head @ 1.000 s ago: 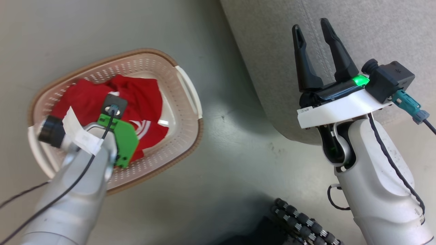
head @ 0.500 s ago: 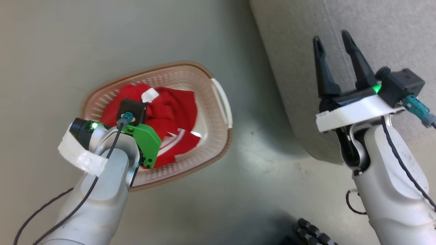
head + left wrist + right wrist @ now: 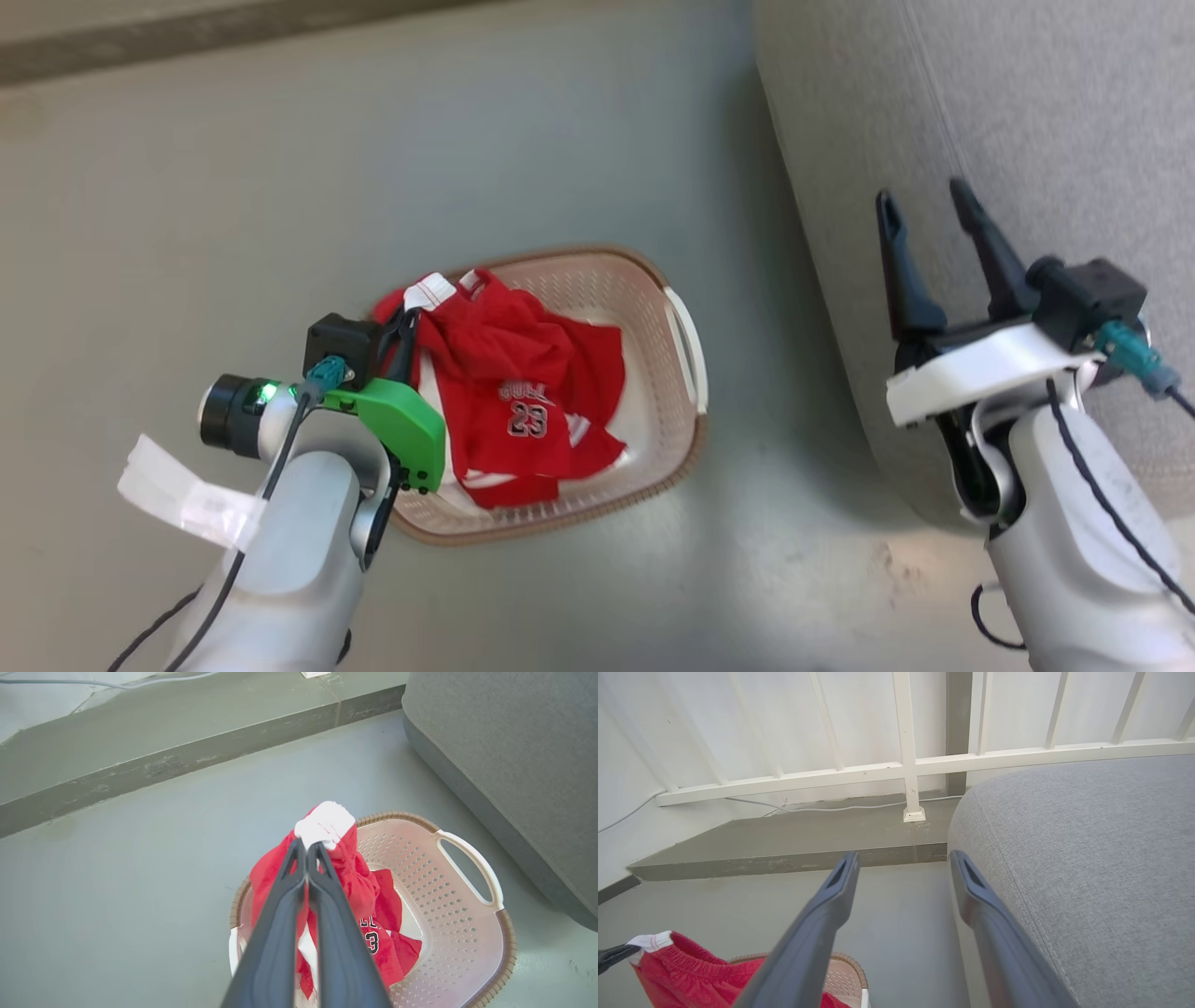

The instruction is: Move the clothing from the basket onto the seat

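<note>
The left gripper (image 3: 307, 845) is pinched tight on a white-trimmed fold of the clothing (image 3: 362, 884), its two fingers meeting with cloth between them. The right gripper (image 3: 922, 192) hangs spread and empty over the edge of the seat (image 3: 1027, 112). The red garment is drawn up into a peak above the basket (image 3: 507, 933), while its lower part, with the number 23 in dark lettering, lies inside.

The step in hand looks like the lift-out. It probably goes best as a straight upward pull until the hem clears the brown rim, then a swing across the floor (image 3: 373, 140) to the seat, which lies near the basket on the robot's right. A sideways tug too early could drag or tip the light basket.

How many garments make up the bundle cannot be told — folds cover one another, and the left forearm hides the basket's near rim in the head view. The seat runs off the picture's edge.
</note>
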Motion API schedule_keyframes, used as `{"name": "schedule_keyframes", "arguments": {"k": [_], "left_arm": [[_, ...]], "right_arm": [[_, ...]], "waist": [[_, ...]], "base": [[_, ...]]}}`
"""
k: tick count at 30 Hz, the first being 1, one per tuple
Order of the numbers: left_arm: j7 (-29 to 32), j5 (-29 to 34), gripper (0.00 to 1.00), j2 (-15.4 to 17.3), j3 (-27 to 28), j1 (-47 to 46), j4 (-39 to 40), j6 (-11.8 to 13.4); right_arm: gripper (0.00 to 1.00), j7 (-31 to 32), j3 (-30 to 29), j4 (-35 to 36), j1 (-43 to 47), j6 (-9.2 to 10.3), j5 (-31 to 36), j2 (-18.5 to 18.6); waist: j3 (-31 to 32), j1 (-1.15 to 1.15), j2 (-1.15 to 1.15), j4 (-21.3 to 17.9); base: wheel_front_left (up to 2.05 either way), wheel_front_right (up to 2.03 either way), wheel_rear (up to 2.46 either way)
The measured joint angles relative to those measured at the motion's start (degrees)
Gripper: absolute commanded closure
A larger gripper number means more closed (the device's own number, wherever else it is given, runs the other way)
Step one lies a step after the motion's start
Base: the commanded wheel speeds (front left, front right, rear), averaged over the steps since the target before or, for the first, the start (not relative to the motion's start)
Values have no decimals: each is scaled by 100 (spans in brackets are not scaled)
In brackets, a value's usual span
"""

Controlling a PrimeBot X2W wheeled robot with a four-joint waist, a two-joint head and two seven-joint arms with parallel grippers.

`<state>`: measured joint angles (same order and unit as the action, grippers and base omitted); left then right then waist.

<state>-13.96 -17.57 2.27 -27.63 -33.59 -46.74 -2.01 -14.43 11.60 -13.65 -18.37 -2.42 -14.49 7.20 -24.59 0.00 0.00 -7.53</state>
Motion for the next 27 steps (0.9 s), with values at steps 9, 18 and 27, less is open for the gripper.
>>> {"name": "schedule_keyframes", "arguments": {"k": [9,18,27], "left_arm": [[-30,-335,100,-12,141,374,528,-30],[-31,-703,100,-12,149,710,1797,-153],[-46,-912,100,-10,63,900,2591,-207]], "right_arm": [[0,0,22,-281,479,-1,0,-12],[0,0,108,-492,1041,-1,-9,-85],[0,0,235,-495,1245,-7,-9,-158]], "waist": [[748,0,0,305],[1630,0,0,569],[2117,0,0,695]], "base": [[0,0,0],[0,0,0],[0,0,0]]}}
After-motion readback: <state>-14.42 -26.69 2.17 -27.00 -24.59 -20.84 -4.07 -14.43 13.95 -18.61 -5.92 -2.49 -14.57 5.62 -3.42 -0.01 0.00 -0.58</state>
